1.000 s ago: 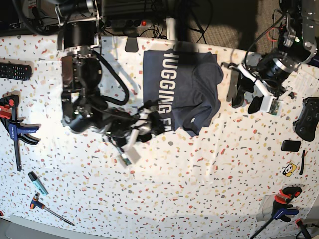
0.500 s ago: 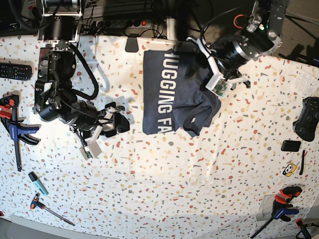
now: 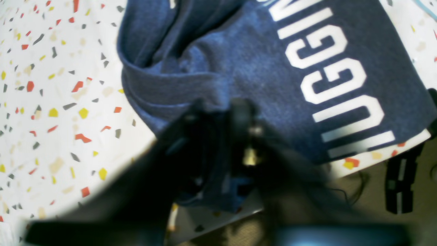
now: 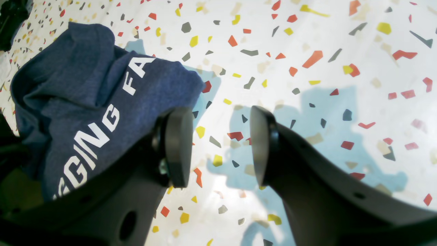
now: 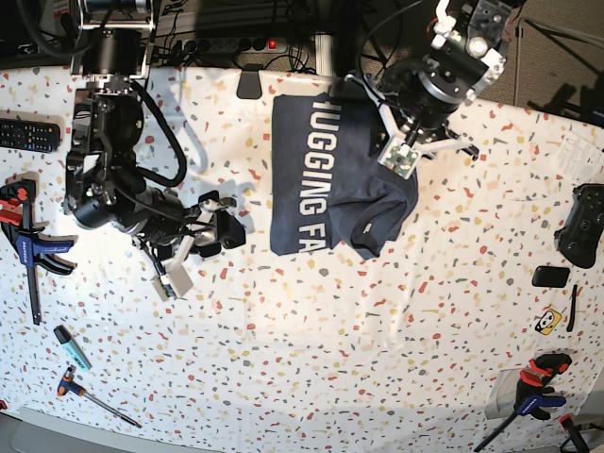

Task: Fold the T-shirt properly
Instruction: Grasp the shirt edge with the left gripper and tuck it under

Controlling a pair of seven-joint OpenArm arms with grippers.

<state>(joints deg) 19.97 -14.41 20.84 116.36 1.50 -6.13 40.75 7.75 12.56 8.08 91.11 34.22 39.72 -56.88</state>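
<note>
Heathered navy-blue cotton T-shirt (image 5: 330, 170) w/ white block lettering: partly folded, rumpled along its right side, lying at upper centre of white tablecloth (image 5: 311, 359) speckled w/ red, yellow and grey chips; lettering face-up, running top to bottom in base view. Left gripper (image 5: 373, 99), black w/ small green circuit board on wrist: over shirt's top-right corner near table's far edge; wrist view shows jaws nearly together, high over a fold of the navy fabric (image 3: 218, 102) beside the letters. Right gripper (image 5: 229, 229), black, at end of black jointed arm: left of shirt, high over bare cloth, not touching fabric; jaws apart, round pads (image 4: 177, 147) w/ nothing between, shirt's lower-left corner seen beside one pad. Surroundings, base view: black remote control (image 5: 28, 135) at left edge; blue-and-black bar clamp w/ red pads (image 5: 26, 247) below it; teal marker pen (image 5: 72, 346); T-handle tool w/ multi-colour grip (image 5: 90, 394) at lower left; black game controller (image 5: 583, 225) at right edge; small black rectangular block (image 5: 549, 276); yellow cartoon-face sticker (image 5: 546, 323); second clamp, red and blue (image 5: 528, 396), lower right.
</note>
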